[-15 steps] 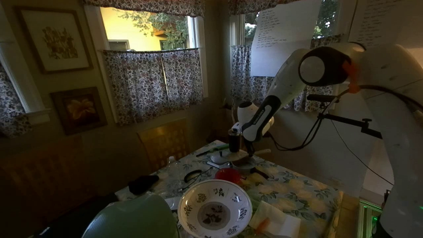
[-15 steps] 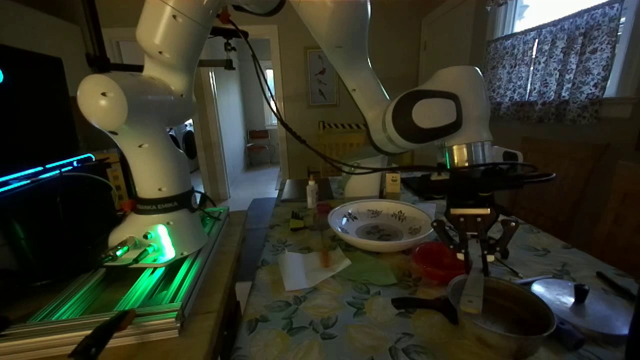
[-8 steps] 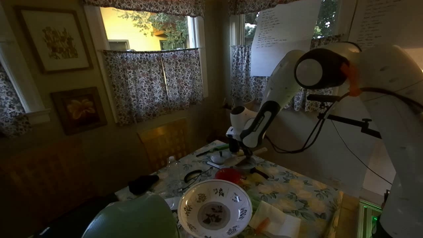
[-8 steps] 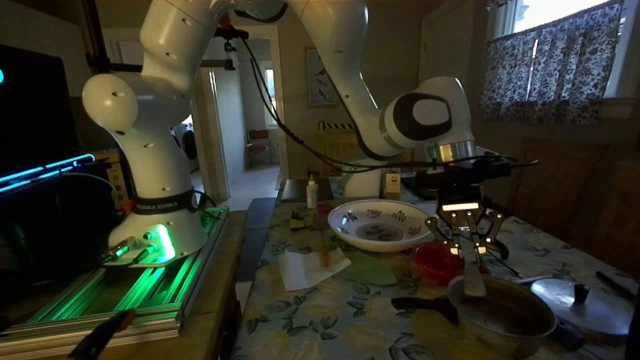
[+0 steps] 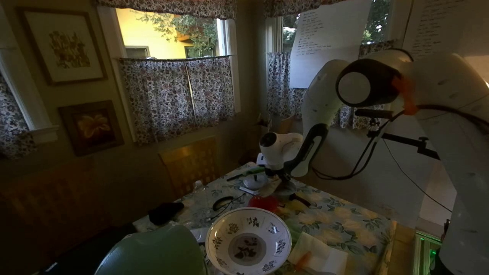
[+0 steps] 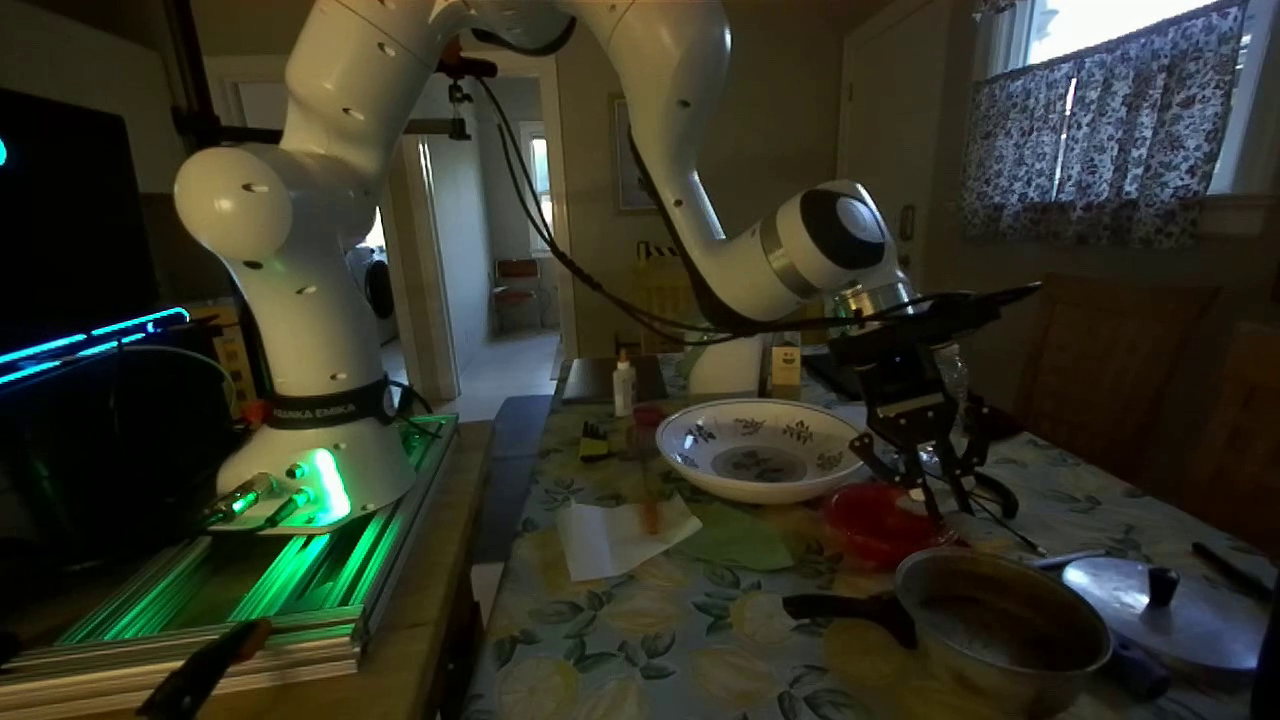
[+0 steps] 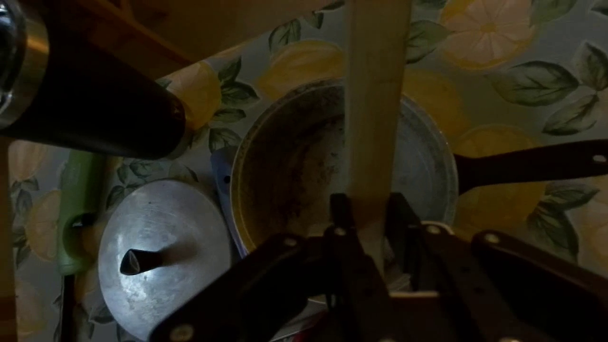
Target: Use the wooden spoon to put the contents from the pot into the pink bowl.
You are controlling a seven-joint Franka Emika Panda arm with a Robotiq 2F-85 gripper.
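Observation:
My gripper (image 7: 368,209) is shut on the pale wooden spoon (image 7: 375,95), which crosses over the pot (image 7: 427,137) in the wrist view. The pot is metal with a black handle; dark brown patches show inside, but I cannot tell what they are. In an exterior view, my gripper (image 6: 955,510) is tilted beside the pink bowl (image 6: 865,525), behind the pot (image 6: 960,665). The pink bowl also shows in the exterior view (image 5: 263,204), with a pale flat part of the spoon (image 5: 270,187) just behind it. Much of the spoon is hidden by the gripper.
The large white floral bowl (image 6: 720,485) stands close to the pink bowl. A metal lid (image 7: 161,223), a green-handled knife (image 7: 78,213) and a black flask (image 7: 104,90) lie or stand by the pot. A paper sheet (image 6: 600,545) lies on the table.
My gripper has tilted and moved from above the pot towards the pink bowl. The spoon has moved with it. The pot and bowls have not moved.

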